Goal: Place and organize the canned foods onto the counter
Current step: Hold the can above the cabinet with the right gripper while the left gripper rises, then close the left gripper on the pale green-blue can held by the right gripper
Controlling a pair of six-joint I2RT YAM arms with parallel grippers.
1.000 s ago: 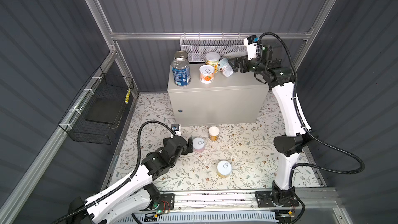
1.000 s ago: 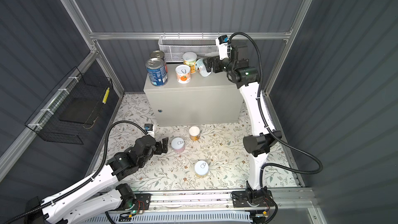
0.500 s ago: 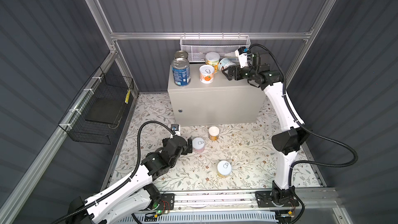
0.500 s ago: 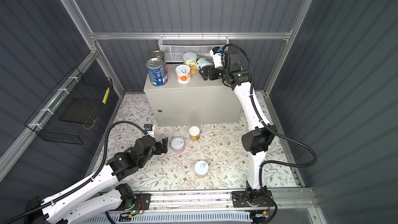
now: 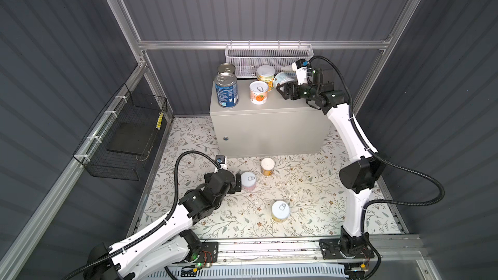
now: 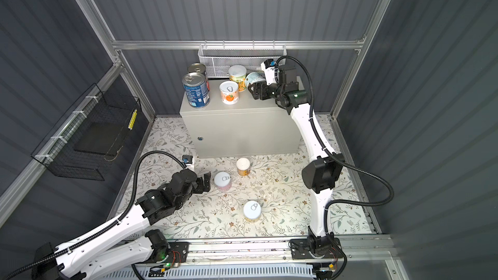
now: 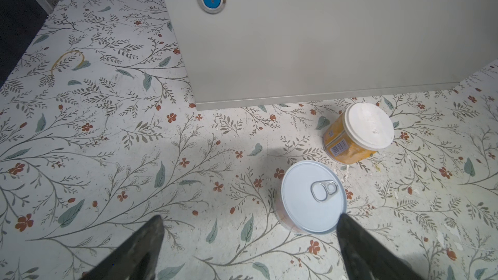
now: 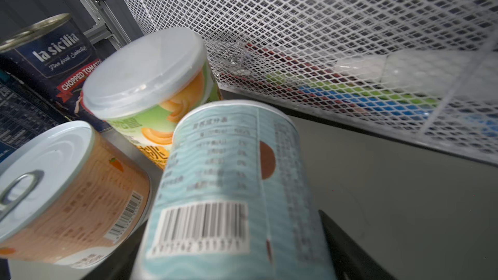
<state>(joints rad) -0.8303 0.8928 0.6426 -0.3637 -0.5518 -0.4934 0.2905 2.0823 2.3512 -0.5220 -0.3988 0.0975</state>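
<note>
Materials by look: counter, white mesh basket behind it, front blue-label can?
Counter: likely painted sheet metal, matte beige-grey, crisp folded edges. White mesh basket: coated metal mesh, diamond openings, seemingly. Front blue-label can: metal, shiny bare lid with pull tab; dark printed label, paper or film unclear.

**Flowered floor and cabinet top carry eight cans**

The flowered floor mat [image 5: 310,192] bears the counter [image 5: 269,130], which stands at its far side with the round lock [image 5: 225,138] facing near. Three cans stand upright on the mat in front of it. An orange can [image 5: 267,166] is closest to the counter, a pink can [image 5: 248,181] is just left and nearer, and a yellow can [image 5: 280,211] is nearest of all.

On the counter's flat top, at its far left, stands a dark blue can [image 5: 226,94] with a second dark blue can [image 5: 226,68] behind it. To their right stand an orange-label can [image 5: 258,96] and a green-and-yellow can [image 5: 266,74]. A pale blue can [image 5: 283,78] sits tilted just right of that one.
</note>
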